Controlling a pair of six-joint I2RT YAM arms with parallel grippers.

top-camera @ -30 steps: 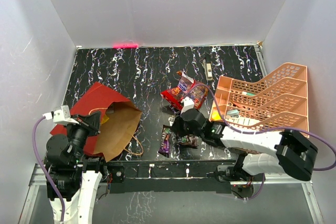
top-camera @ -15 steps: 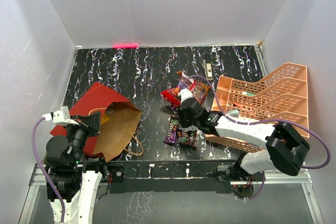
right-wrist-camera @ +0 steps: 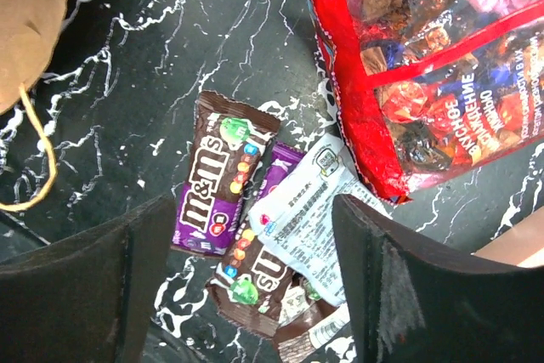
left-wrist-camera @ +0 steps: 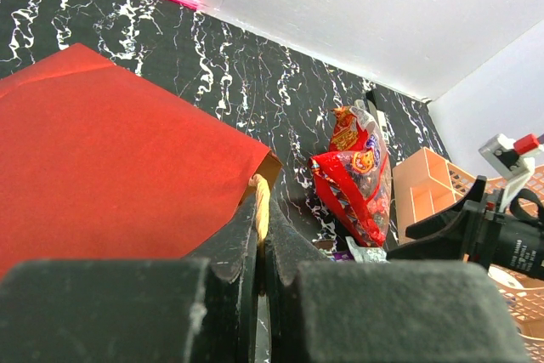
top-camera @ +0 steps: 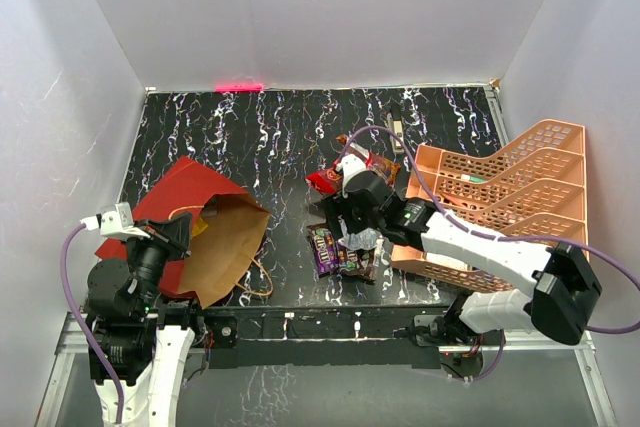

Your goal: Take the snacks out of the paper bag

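Note:
The paper bag, red outside and brown inside, lies on its side at the left with its mouth facing right. My left gripper is shut on its tan cord handle; in the top view it sits at the bag's mouth. Snacks lie on the table: red bags and a small pile of purple and brown candy packets. My right gripper hangs open just above that pile, its fingers either side of a purple packet, a brown one and a white-backed one.
A peach lattice tiered tray stands at the right, close to the right arm. A slim pen-like tool lies near the back. The bag's second cord handle loops onto the table by the front edge. White walls close in three sides.
My right gripper has gone from shut to open, and the candy packets now lie together in a pile beneath it. The left arm and the bag have not moved.

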